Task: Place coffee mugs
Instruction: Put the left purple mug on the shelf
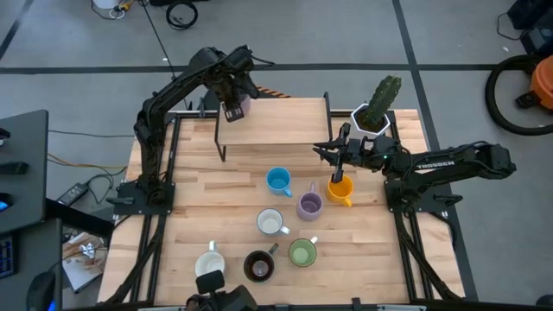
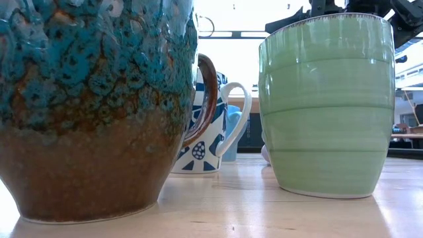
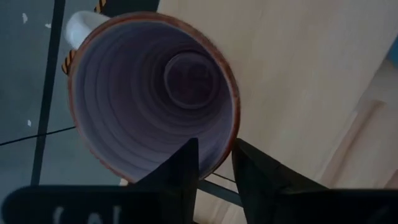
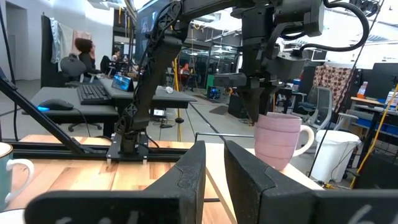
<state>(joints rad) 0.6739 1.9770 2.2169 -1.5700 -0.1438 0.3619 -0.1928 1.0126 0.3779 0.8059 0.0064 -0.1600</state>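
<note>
The left gripper [image 1: 235, 111] hangs over the far left part of the table [image 1: 207, 199], its jaws opening at the rim of a lilac mug [image 3: 155, 93], one finger inside the cup and one outside, and the mug stands on the raised wooden shelf; the right wrist view shows the same mug [image 4: 281, 140] standing under that gripper with its white handle turned aside. The right gripper [image 1: 340, 177] sits at the middle right of the table, its fingers behind and to the left of the orange mug [image 1: 341, 191]; its jaws stand narrowly apart and grip nothing in the wrist view. Just beside the orange mug stands the second lilac mug [image 1: 309, 205], with the blue mug [image 1: 278, 180] a little farther toward the back. Nearer the front stand a white mug [image 1: 270, 222], the green mug [image 1: 301, 252], the dark brown mug [image 1: 257, 265] and another white mug [image 1: 209, 263], all upright and apart from one another. A white faceted pot [image 1: 370, 121] with a cactus stands at the far right corner. In the low view the green mug [image 2: 326, 106] and the brown, teal-glazed mug [image 2: 92, 106] fill the foreground.
</note>
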